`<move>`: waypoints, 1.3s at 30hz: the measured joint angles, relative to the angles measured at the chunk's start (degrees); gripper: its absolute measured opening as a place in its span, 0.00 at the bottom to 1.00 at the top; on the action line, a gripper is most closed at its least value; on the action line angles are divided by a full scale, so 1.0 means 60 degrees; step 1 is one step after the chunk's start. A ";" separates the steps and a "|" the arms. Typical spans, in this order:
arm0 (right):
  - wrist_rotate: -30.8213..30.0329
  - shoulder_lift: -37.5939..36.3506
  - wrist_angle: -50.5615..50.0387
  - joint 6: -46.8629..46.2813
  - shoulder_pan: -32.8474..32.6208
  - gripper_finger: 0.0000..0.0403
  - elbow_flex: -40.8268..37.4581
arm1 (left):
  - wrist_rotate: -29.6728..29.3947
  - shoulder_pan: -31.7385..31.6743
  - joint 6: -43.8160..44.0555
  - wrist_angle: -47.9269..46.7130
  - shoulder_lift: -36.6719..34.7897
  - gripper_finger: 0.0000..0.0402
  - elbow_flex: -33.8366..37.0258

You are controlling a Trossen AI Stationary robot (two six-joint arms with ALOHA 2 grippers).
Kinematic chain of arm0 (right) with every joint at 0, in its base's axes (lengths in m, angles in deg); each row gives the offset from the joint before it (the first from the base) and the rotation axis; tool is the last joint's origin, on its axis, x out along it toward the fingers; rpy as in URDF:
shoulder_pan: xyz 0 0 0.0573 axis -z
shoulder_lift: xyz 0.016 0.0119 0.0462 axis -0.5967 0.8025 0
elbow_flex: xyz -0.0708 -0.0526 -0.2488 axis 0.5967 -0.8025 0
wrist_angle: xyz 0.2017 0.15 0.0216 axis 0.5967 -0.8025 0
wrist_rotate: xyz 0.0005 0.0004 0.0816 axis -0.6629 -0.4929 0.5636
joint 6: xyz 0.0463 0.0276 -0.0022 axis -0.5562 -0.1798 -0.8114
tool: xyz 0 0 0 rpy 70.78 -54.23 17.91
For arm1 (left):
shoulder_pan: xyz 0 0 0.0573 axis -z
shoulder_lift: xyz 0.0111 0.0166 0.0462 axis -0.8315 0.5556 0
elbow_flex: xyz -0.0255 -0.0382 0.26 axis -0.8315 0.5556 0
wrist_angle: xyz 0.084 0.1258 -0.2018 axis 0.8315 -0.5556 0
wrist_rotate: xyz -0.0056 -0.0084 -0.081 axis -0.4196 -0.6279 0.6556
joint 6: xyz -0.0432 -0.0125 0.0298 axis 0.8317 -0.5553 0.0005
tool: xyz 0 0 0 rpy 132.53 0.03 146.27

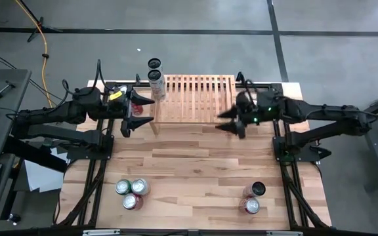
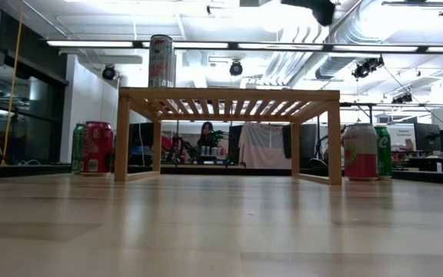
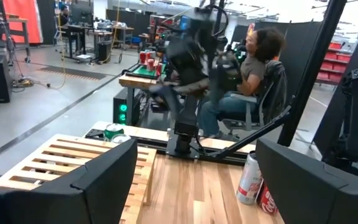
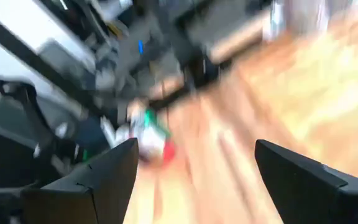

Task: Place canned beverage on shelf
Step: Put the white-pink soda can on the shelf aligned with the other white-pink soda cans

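You're looking at the shelf (image 1: 194, 98) sitting at the far middle of the surface (image 1: 195, 170), with one tall silver can (image 1: 156, 84) standing upright on its far left corner. A dark-topped can (image 1: 154, 63) is showing just beyond it, also on the shelf. Your left end effector (image 1: 144, 111) is hovering just left of the shelf's left end, fingers spread wide and gripping nothing. Your right end effector (image 1: 226, 122) is hanging at the shelf's near right corner, fingers also wide apart and empty. Three cans (image 1: 132, 193) are clustering at the near left of the surface, red and green among them. Two more cans (image 1: 252, 197) are waiting at the near right, well apart from both arms. Beyond the surface, a person (image 3: 253, 68) is sitting in a chair.
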 joint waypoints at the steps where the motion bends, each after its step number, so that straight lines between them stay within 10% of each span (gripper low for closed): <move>1: 0.0001 0.0000 -0.0439 -0.0287 -0.0217 0.76 0.0004 | -0.0105 0.0000 -0.0002 -0.0041 0.0000 0.79 0.0000; 18: 0.0457 0.0317 -0.4869 -0.4142 -0.4062 0.76 0.0869 | -0.1009 0.0004 0.0242 -0.0045 0.0000 0.79 0.0000; 29: -0.0476 0.4176 -1.1351 -0.7849 -0.5898 0.76 0.5626 | -0.1016 0.0005 -0.0486 -0.0179 -0.0003 0.79 0.0000; 39: -0.0010 0.6056 -1.1872 -1.0357 -0.6734 0.76 0.6564 | -0.1009 0.0007 -0.0265 -0.0307 0.0000 0.79 0.0000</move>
